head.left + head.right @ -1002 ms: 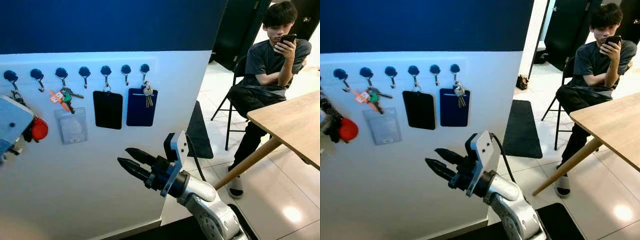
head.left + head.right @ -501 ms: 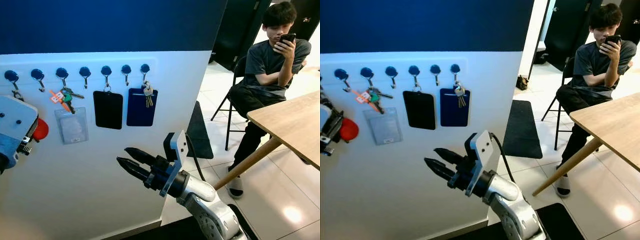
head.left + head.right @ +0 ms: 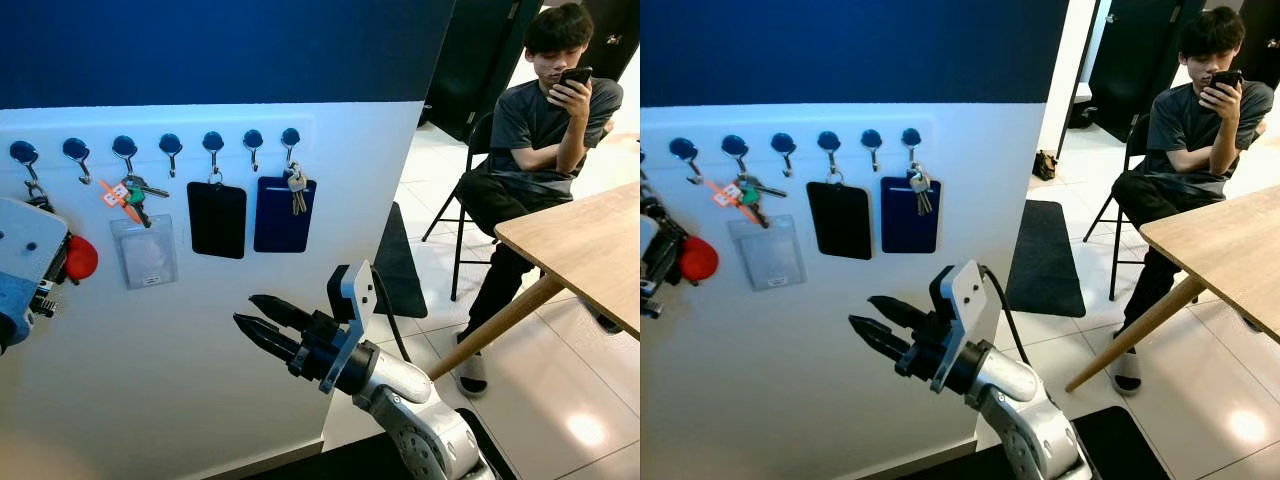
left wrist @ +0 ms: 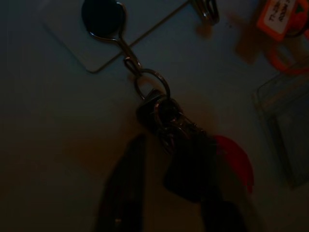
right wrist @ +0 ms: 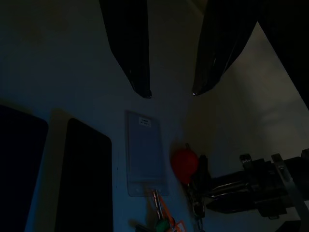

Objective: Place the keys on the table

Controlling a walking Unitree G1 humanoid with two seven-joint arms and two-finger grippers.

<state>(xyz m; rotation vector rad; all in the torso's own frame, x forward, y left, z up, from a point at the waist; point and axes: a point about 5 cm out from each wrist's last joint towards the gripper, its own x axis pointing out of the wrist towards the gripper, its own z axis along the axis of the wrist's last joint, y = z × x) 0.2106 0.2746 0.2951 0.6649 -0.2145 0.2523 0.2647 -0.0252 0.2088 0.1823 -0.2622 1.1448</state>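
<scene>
White wall panel (image 3: 200,380) under a dark blue band faces you, with a row of round blue-headed hooks (image 3: 170,146) running across it. At the far left hook hangs the bunch of keys on a silver ring with a round red fob (image 3: 78,258); it is still on the wall, not on the table. In the left wrist view you see its ring looped on the hook's wire, a dark key body below and the red fob to one side.

Your left gripper (image 4: 166,193) is raised to the wall at that bunch. Its two black fingers sit either side of the dark key body, narrowly apart; the view is too dark to tell whether they touch it.

Moving right along the hooks you have an orange-tagged key set with a green key (image 3: 128,192), a clear plastic card holder (image 3: 146,251) below it, a black card sleeve (image 3: 215,219), and a navy card sleeve (image 3: 281,214) with small silver keys (image 3: 296,188) in front of it.

Your right gripper (image 3: 262,322) is held out at mid height below those sleeves, pointing left toward the wall, fingers spread with a plain gap and nothing between them.

Further right, a dark floor mat (image 3: 400,262) lies on pale tiles, a person (image 3: 530,150) sits on a black chair looking at a phone, and the light wooden table (image 3: 585,250) reaches in from the right edge, well apart from the keys.
</scene>
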